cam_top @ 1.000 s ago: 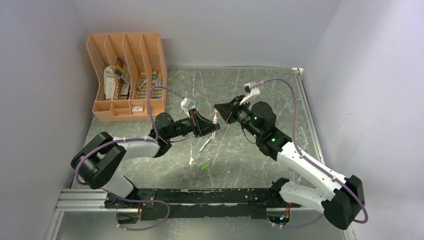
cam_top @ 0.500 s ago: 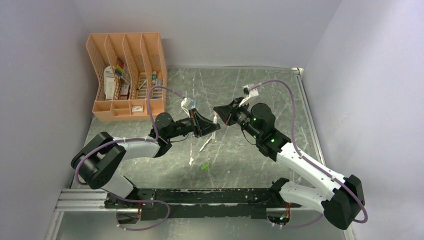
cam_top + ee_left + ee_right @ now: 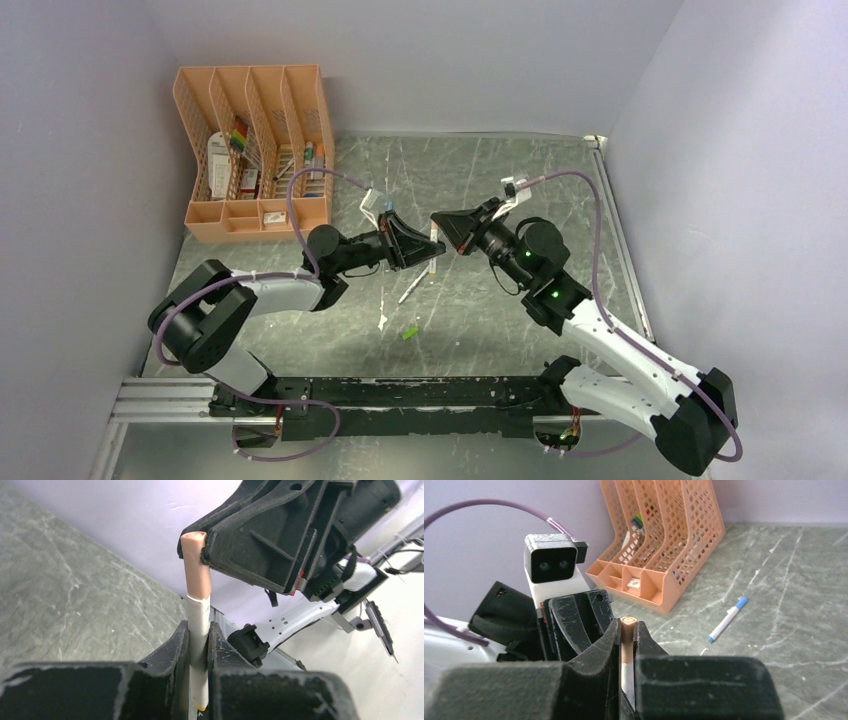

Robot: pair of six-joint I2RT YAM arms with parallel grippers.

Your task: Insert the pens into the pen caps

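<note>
My left gripper is shut on a white pen barrel, held above the table's middle. An orange-pink cap sits on the pen's end. My right gripper is shut on that cap, with the white barrel showing between its fingers. The two grippers meet tip to tip. A second white pen with blue ends lies on the table below them and also shows in the right wrist view. A green cap and a small white piece lie nearer the front.
A peach mesh organiser with stationery stands at the back left and shows in the right wrist view. Walls close the table at the back and on both sides. The black base rail runs along the near edge.
Both grippers have stayed shut around the pen and cap. The left gripper has shifted slightly toward the back, and the right arm's wrist and forearm have swung to the right.
</note>
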